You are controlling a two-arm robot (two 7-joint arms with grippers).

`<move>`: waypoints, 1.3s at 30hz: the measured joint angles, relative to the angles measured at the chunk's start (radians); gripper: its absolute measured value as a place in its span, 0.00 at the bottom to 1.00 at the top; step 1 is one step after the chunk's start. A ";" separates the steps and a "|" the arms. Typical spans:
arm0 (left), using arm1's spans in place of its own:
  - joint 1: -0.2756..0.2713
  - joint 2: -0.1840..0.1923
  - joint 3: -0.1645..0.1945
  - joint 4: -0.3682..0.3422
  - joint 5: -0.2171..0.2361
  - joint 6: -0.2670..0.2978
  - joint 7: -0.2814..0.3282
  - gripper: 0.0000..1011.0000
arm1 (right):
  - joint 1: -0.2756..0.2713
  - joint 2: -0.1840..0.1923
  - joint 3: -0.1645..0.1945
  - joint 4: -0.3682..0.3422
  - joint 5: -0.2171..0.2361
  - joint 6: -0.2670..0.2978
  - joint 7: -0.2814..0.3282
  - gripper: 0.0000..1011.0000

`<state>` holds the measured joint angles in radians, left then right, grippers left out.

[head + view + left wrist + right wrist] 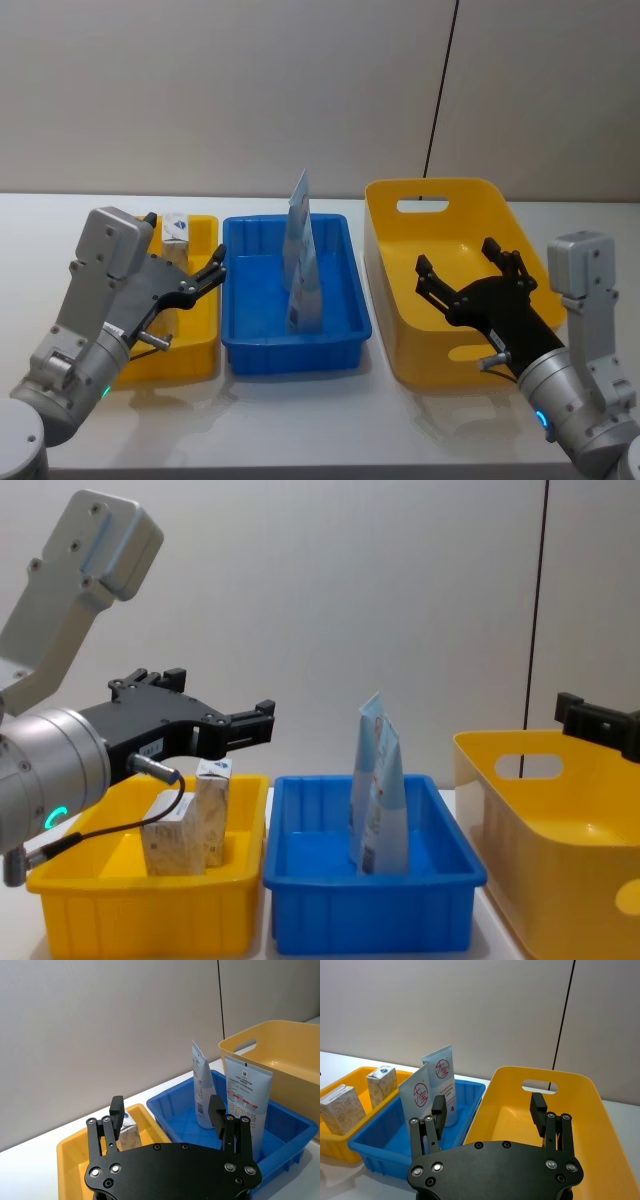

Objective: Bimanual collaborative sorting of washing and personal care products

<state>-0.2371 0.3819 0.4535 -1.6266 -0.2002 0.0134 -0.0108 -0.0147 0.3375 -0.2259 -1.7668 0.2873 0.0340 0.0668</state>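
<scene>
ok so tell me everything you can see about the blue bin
The blue bin is a shallow rectangular tray, plastic-looking, with a flat rim and ribs beneath it. It sits level on the white table between the small yellow bin and the large yellow bin, close to both. Two white-and-blue pouches stand upright inside, one behind the other.

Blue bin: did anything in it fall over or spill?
Nothing stands out. The nearer pouch and farther pouch stand upright in the blue bin, no spill. The left end effector over the small yellow bin and right end effector over the large yellow bin hang open.
</scene>
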 joint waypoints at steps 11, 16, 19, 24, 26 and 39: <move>0.000 0.000 0.001 0.000 0.000 0.000 0.000 0.99 | 0.000 0.000 0.000 0.000 0.000 0.000 0.000 0.99; 0.000 0.000 0.001 0.000 0.000 0.000 0.000 0.99 | 0.000 0.000 0.000 0.000 0.000 0.000 0.000 0.99; 0.000 0.000 0.001 0.000 0.000 0.000 0.000 0.99 | 0.000 0.000 0.000 0.000 0.000 0.000 0.000 0.99; 0.000 0.000 0.001 0.000 0.000 0.000 0.000 0.99 | 0.000 0.000 0.000 0.000 0.000 0.000 0.000 0.99; 0.000 0.000 0.001 0.000 0.000 0.000 0.000 0.99 | 0.000 0.000 0.000 0.000 0.000 0.000 0.000 0.99; 0.000 0.000 0.001 0.000 0.000 0.001 0.000 0.99 | 0.000 0.000 0.000 0.000 0.000 0.000 0.000 0.99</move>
<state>-0.2371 0.3821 0.4542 -1.6261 -0.2005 0.0140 -0.0109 -0.0146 0.3375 -0.2258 -1.7668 0.2874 0.0341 0.0668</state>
